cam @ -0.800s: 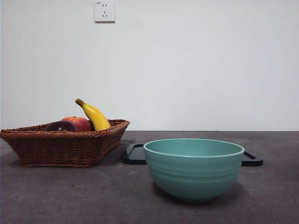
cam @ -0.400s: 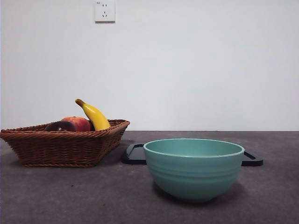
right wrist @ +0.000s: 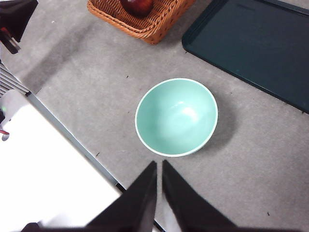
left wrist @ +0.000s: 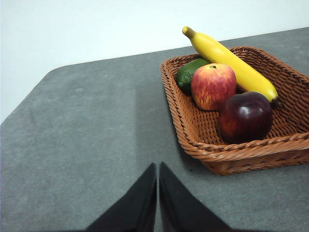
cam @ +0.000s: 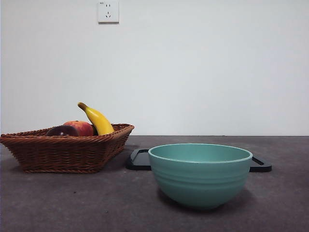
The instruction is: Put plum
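Observation:
The plum (left wrist: pixel 245 116), dark maroon and glossy, lies in the brown wicker basket (left wrist: pixel 193 126) beside a red-orange fruit (left wrist: pixel 213 86), a yellow banana (left wrist: pixel 231 63) and a green fruit (left wrist: pixel 187 73). In the front view the plum (cam: pixel 62 131) peeks over the basket (cam: pixel 63 152) rim at the left. The right wrist view shows the plum (right wrist: pixel 137 5) at its picture edge. My left gripper (left wrist: pixel 158 171) is shut, above bare table short of the basket. My right gripper (right wrist: pixel 159 169) is shut, high above the table near the teal bowl (right wrist: pixel 176 117).
The teal bowl (cam: pixel 200 174) stands near the front, right of centre. Behind it lies a flat dark tray (cam: pixel 140 160), also seen in the right wrist view as a dark tray (right wrist: pixel 256 46). A white surface (right wrist: pixel 43 164) borders the table edge.

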You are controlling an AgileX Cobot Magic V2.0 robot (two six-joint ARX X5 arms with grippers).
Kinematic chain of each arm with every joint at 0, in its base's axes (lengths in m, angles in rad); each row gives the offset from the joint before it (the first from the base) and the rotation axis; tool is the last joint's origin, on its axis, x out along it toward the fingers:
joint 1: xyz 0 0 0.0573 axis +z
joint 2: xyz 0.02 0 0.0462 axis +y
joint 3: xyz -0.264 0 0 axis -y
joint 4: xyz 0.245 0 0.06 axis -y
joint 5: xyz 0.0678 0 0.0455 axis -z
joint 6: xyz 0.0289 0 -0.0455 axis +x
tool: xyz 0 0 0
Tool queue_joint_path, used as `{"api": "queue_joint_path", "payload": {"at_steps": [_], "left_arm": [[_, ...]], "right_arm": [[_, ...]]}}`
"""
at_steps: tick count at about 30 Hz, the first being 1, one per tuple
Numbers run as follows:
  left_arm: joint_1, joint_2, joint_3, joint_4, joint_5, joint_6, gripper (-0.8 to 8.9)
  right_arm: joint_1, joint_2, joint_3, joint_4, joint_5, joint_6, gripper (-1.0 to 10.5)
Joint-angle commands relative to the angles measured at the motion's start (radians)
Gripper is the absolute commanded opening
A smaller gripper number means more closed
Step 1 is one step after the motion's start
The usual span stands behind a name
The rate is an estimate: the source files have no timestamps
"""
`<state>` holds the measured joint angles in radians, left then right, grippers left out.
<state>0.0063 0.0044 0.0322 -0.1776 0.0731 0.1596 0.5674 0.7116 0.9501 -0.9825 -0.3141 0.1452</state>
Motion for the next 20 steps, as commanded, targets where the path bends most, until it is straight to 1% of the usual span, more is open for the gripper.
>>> {"api": "queue_joint_path", "payload": {"at_steps": [1,4,7,10,14,17,20], "left_arm": [[0.002,-0.002,-0.021,-0.009,-0.003,0.005,0.07],[0.002,-0.001,-0.021,-0.009,-0.003,0.004,0.07],[0.002,-0.002,-0.021,-0.009,-0.003,0.004,0.07],[0.002,-0.002,-0.021,-0.009,-0.003,0.004,0.07],[0.002,-0.001,-0.021,-0.009,-0.003,0.004,0.07],[0.002,-0.002,-0.021,-0.009,-0.003,0.004,0.07],[0.002,-0.002,-0.021,-0.009,-0.003,0.004,0.07]], "right_arm": [[0.006,0.004,0.015,0.011,0.000,-0.008,0.1],[-0.013,-0.011,0.015,0.018,0.006,-0.039,0.1],[-0.086,-0.042,0.007,0.084,0.007,-0.088,0.1],[-0.200,-0.092,-0.029,0.215,0.007,-0.107,0.1],[-0.386,-0.185,-0.127,0.358,0.008,-0.121,0.1],[-0.489,-0.259,-0.221,0.444,0.008,-0.159,0.1],[-0.557,-0.345,-0.333,0.540,0.008,-0.180,0.1]]}}
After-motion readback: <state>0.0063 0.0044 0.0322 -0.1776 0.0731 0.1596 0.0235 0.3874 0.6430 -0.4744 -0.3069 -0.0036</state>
